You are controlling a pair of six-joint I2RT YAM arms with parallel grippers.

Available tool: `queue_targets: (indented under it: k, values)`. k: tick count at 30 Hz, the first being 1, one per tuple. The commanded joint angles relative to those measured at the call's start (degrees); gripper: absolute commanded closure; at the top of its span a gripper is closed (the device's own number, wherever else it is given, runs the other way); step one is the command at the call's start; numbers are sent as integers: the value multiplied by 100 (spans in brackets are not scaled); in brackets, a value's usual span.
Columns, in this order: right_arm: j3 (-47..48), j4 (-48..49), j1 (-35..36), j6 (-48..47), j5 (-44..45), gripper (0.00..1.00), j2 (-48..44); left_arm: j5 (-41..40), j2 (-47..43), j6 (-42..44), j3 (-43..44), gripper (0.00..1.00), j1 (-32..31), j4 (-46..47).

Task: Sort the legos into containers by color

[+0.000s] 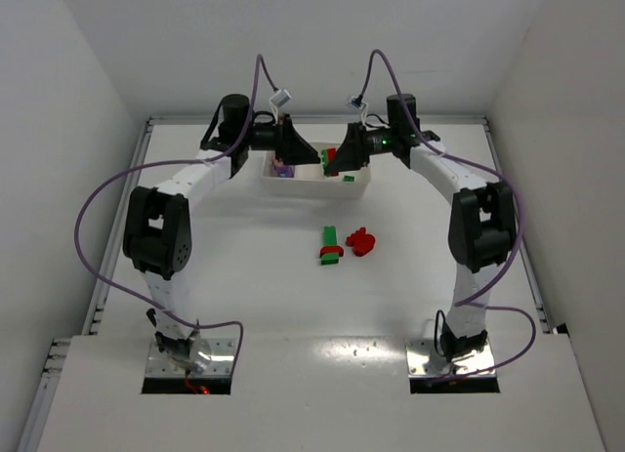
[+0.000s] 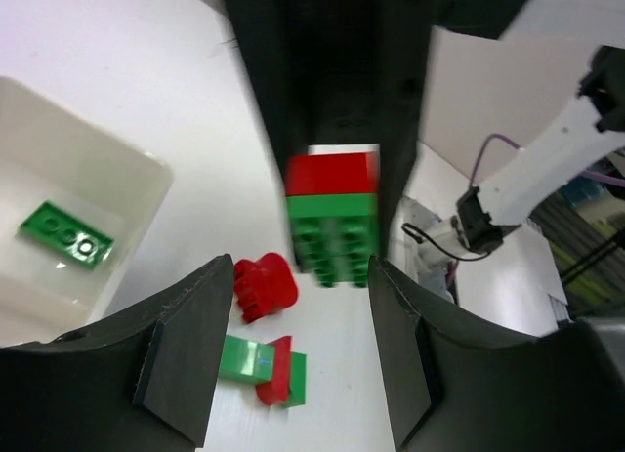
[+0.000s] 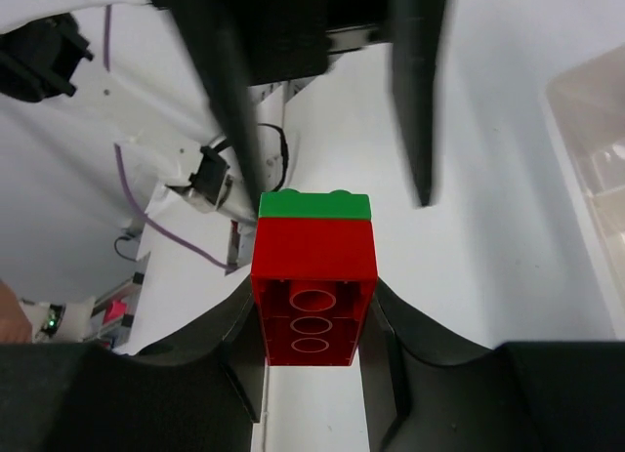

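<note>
From above, the left claw [image 1: 296,149] and the right claw [image 1: 346,151] are seen close together over the white tray [image 1: 314,186] at the far side of the counter [image 1: 244,276]. A joined red-and-green brick [image 1: 330,159] is held between them. A green-and-red pair [image 1: 332,245] and a red piece [image 1: 362,241] lie on the counter well apart from the tray, unsorted.

In the left wrist view, what the top view hides is shown: the left claw is partly narrowed, its fingers either side of the green half. A green plate [image 2: 66,235] is seen in one compartment.

In the right wrist view, the right claw is clamped on the red half. A gap is visible between the green half and one left finger, so no grip is judged made there yet.

Should the halves be pulled apart askew, or the green half be caught off-centre, a piece could be dropped into the wrong compartment.
</note>
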Motion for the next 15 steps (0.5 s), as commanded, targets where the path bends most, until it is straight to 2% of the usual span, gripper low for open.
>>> queue_targets:
  k: [1, 5, 8, 15]
  values:
    - [7, 386, 123, -6, -452, 99, -532, -256, -290, 374, -153, 37, 180, -159]
    - [-55, 439, 123, -6, -391, 99, -584, -309, -466, 822, -277, 37, 180, -458]
    - [-55, 439, 123, -6, -391, 99, -584, -309, -466, 822, -338, 37, 180, -510]
    - [-55, 439, 123, -6, -391, 99, -532, 24, -527, 471, -452, 37, 127, 60]
